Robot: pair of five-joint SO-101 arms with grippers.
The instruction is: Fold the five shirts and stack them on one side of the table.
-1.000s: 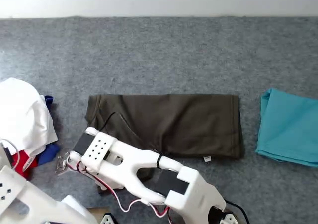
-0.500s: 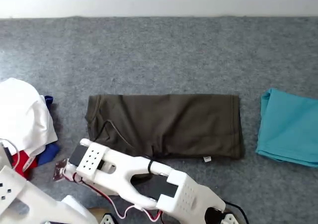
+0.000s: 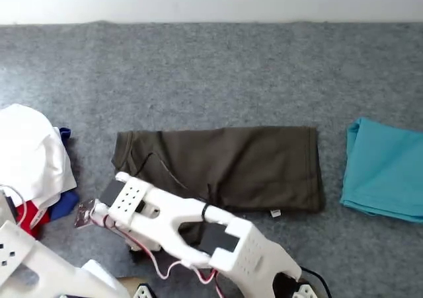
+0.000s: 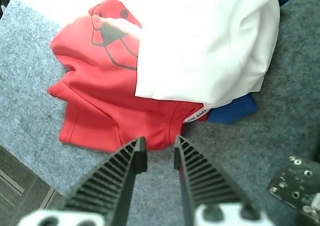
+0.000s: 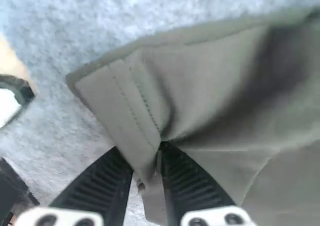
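Looking down on the grey surface: the olive shirt sits mid-surface, folded into a flat band. Its long axis runs left-right, parallel to the far edge. Can't tell which end is the collar; a small tag shows at its near right corner.

The right arm lies low, running diagonally from its base at the near edge to the olive shirt's near left corner. It crosses the shirt's near edge on the way.

The teal shirt is folded at the right edge, well apart from the olive one. The white shirt is bunched at the left edge, lying on top of the red shirt and the blue shirt.

The left arm sits at the near left corner.

The right pincer is clenched on a doubled fold of the olive shirt's edge, the cloth still on the surface. The left pincer hangs above the red shirt's near edge pointing down, jaws slightly apart, gripping nothing.
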